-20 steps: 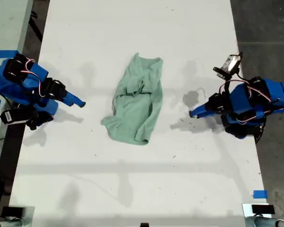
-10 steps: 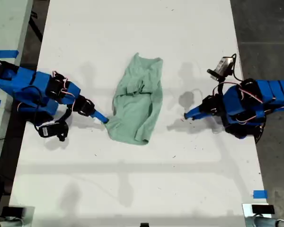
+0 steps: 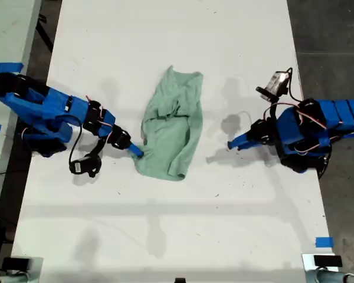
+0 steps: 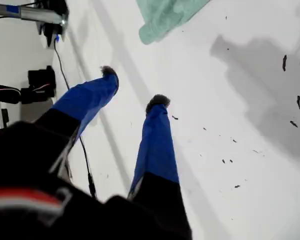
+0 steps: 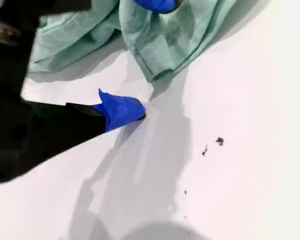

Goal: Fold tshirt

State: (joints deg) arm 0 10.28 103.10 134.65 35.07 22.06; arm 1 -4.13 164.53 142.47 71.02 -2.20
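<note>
1. Exterior view: you see the tshirt [image 3: 169,125] lying crumpled near the middle of the white table [image 3: 177,35], longer up-and-down than across, with folds bunched in its upper half.
2. Note my second gripper [image 3: 137,152] at the exterior view's left; it touches the lower edge of the tshirt on that side.
3. Check the second wrist view: one blue fingertip [image 5: 121,110] rests on the bare table just beside the hem of the tshirt [image 5: 165,40], and the other fingertip [image 5: 155,4] sits on top of the cloth. The jaws are spread, with a corner of the fabric between them, not yet pinched.
4. Note my first gripper [image 3: 233,144] at the exterior view's right, well apart from the tshirt, over bare table.
5. Check the first wrist view: the two blue fingers [image 4: 155,145] stand apart, nothing between them; dark specks [image 4: 230,161] dot the table, and the tshirt [image 4: 165,15] lies beyond the tips.
</note>
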